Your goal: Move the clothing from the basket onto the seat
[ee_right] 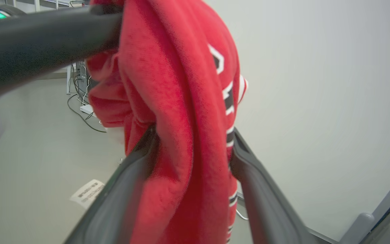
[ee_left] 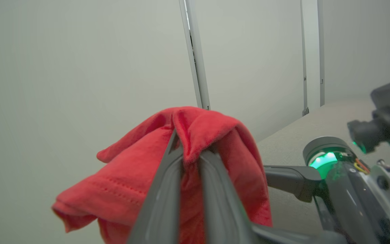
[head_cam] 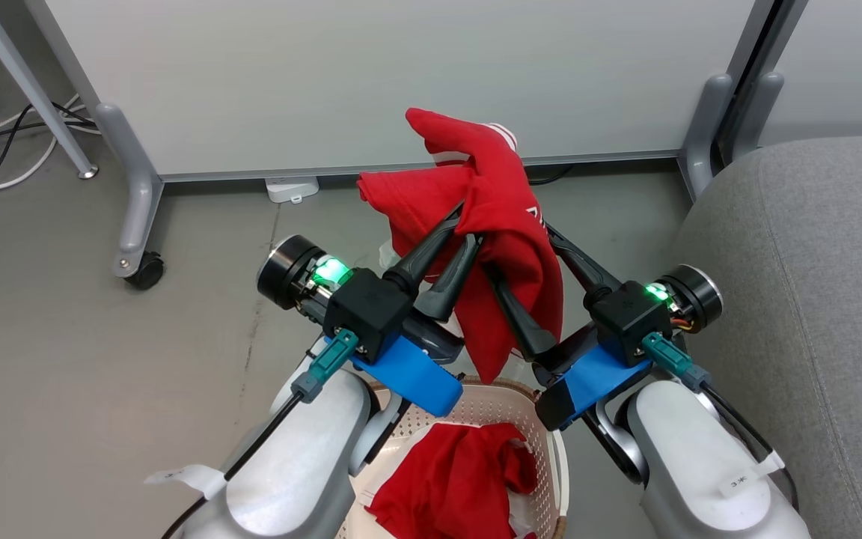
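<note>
The left gripper (head_cam: 459,230) is clamping and the right gripper (head_cam: 522,247) is closing on a red garment (head_cam: 509,247) above the basket (head_cam: 543,442), so they should be swinging together toward the seat (head_cam: 812,299), keeping its tail clear

No text can be read — white lettering on the red garment (ee_right: 181,118) shows only fragments.
</note>
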